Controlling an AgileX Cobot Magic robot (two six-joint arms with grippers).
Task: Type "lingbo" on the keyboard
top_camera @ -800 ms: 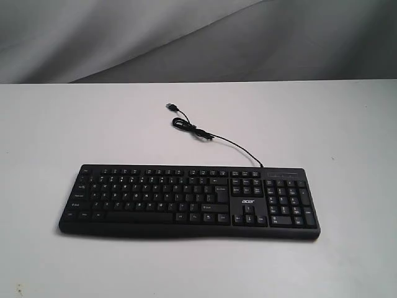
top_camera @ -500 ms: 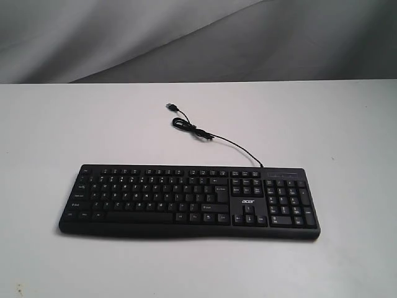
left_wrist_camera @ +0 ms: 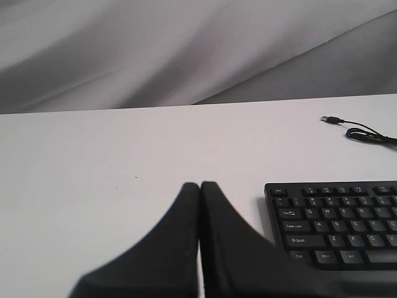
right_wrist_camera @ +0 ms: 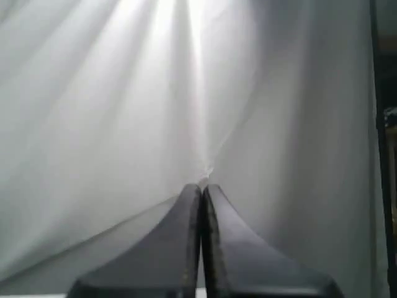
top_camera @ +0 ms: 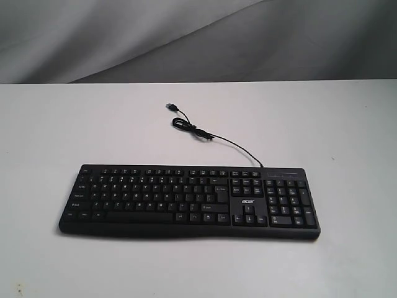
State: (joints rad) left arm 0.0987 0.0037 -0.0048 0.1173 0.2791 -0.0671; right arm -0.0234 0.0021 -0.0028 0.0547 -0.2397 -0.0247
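**Keyboard (top_camera: 189, 202) untouched, both hands shut and empty**

Left hand (left_wrist_camera: 200, 186): fingers pressed together, nothing between them. It sits above bare white table (top_camera: 62, 124), just off the keyboard's Esc/Ctrl end; no key contact.

Right hand (right_wrist_camera: 201, 187): fingers also together, nothing held. Its camera sees only grey draped cloth behind the tips, so I can't tell where it sits relative to the keyboard.

The keyboard is a black full-size board, flat on the table, close to the near edge and roughly centred along it, with its long side parallel to that edge. Number pad (top_camera: 287, 200) is at the end toward the table's right edge, with a white "acer" logo (top_camera: 247, 201) just beside it.

A thin black cable (top_camera: 232, 146) leaves the keyboard's back edge and runs toward the far edge, with a small coil partway. The USB plug (top_camera: 171, 107) lies loose on the table, short of the far edge.

Beyond the far edge is a grey cloth backdrop (top_camera: 186, 37).
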